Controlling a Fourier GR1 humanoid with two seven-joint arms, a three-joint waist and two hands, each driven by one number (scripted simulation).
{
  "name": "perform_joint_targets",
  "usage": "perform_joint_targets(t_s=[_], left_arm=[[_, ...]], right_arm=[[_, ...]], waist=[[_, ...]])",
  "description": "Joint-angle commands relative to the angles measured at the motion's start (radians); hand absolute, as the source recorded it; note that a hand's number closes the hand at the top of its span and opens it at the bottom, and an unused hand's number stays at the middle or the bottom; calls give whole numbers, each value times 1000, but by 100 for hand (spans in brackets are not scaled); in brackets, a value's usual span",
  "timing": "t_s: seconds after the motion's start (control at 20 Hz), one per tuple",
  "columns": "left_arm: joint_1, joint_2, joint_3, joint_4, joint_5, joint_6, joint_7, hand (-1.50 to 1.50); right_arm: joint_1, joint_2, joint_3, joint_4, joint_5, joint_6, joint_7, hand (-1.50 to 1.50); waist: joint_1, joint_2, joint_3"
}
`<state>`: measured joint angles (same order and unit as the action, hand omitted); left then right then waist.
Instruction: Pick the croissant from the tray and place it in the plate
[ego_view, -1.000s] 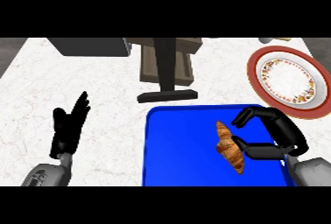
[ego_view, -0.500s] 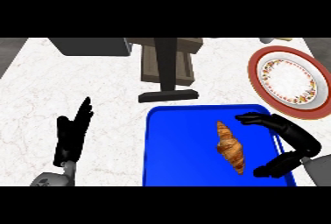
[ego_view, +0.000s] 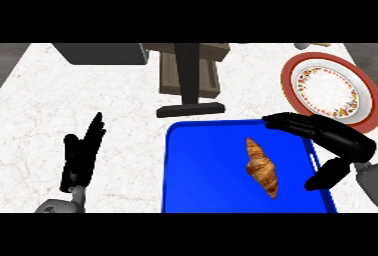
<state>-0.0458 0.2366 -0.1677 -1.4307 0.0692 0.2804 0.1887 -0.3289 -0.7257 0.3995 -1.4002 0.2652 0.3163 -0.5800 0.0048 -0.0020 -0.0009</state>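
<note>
Head view: the croissant (ego_view: 262, 167) is seen lying untouched on the blue tray (ego_view: 199, 170). The right hand (ego_view: 341, 140) is held wide open just right of it, grasping nothing, probably so it can be enclosed. The left hand (ego_view: 81, 155) is rested open, at the left.

The worktop (ego_view: 111, 100) is left bare along its left side, save for the left hand (ego_view: 80, 160) near the front edge. Its far middle is blocked by a brown block (ego_view: 190, 70) just beyond the blue tray (ego_view: 207, 165); a grey box (ego_view: 100, 52) is set at the far left corner.
</note>
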Motion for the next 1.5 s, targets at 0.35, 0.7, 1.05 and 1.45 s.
perform_joint_targets(t_s=[0.35,0.7,1.05,1.45], left_arm=[[-38,-3,43,26,-16,-26,19,0],[-7,-67,25,7,-74,-11,6,0],[-12,-57,62,-72,-78,-55,94,0],[41,-60,105,-76,-80,-109,36,0]], right_arm=[[-66,66,95,-55,199,200,243,-150],[-80,172,54,61,353,213,172,-150],[-52,206,-14,32,435,296,155,-150],[28,320,-29,15,546,260,168,-150]], waist=[[-2,2,1],[0,3,1],[-2,2,1],[-2,2,1]])
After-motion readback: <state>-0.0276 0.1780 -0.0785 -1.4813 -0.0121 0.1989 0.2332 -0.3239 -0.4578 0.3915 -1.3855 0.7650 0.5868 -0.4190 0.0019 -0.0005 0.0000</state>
